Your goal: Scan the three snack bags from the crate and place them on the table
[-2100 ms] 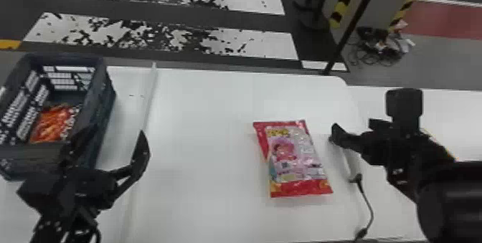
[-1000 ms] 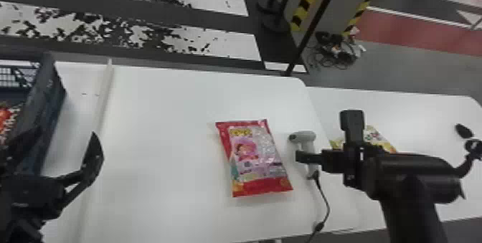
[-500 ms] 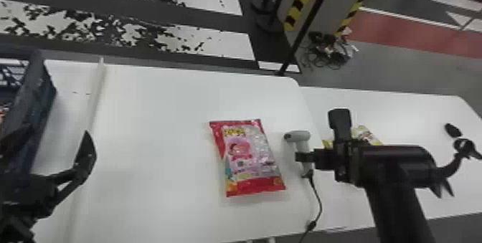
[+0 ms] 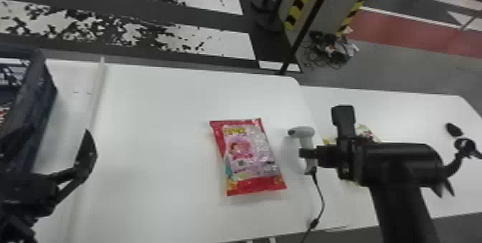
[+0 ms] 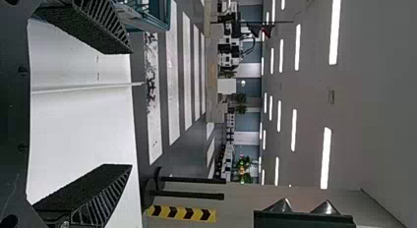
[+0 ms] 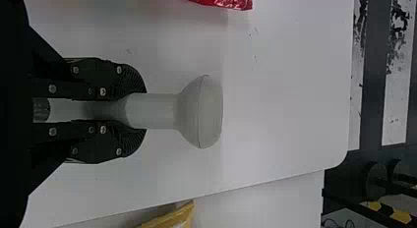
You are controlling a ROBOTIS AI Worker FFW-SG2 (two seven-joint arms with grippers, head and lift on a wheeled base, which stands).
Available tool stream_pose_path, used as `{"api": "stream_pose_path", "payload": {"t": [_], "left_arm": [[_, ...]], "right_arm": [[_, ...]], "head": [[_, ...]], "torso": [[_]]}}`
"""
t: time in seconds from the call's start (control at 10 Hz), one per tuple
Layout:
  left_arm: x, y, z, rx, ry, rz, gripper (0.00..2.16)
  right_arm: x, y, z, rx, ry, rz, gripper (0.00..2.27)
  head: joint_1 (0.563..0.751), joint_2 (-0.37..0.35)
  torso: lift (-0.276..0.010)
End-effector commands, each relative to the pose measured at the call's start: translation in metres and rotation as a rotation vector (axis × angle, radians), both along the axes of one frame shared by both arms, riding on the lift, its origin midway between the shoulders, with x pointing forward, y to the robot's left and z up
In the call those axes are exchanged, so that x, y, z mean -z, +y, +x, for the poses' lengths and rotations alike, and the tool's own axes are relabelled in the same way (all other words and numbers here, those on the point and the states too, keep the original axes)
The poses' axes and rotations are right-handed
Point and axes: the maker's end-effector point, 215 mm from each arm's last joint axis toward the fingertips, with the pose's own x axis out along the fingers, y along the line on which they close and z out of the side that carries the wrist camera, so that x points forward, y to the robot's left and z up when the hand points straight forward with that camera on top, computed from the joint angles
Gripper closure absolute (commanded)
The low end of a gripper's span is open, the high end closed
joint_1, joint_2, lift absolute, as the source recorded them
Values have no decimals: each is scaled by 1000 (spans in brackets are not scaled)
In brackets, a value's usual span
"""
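White tables [image 4: 161,134] carry a red bag [image 4: 247,156], yellow bag [image 4: 366,132] and crate [image 4: 34,99].

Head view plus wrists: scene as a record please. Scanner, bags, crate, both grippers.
scanner: upright, head beyond the fingers
red_bag: flat on table, left of scanner
yellow_bag: right-hand table, partly behind right arm
crate: far left, cut off by view edge
right_gripper: closed on scanner handle
left_gripper: open, empty, near crate
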Motion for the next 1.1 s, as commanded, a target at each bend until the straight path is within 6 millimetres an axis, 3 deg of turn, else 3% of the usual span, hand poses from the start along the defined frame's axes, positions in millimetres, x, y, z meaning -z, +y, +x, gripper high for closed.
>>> {"api": "stream_pose_path", "payload": {"t": [0.0, 0.3, 0.6, 1.0], "left_arm": [[-1, 0, 0, 0, -2, -1, 39], [-1, -2, 0, 0, -1, -4, 39], [0, -2, 0, -1, 0, -6, 39], [0, -2, 0, -1, -1, -6, 39]], "right_arm": [[-17, 7, -12, -6, 2, -3, 2250], [-46, 41, -61, -25, 76, 31, 2250], [-68, 90, -98, -100, 95, 54, 2250], [-84, 165, -97, -261, 53, 66, 2250]], "head": [[695, -312], [695, -300], [695, -267], [695, -175]], "torso": [[-62], [-62], [-62], [-62]]}}
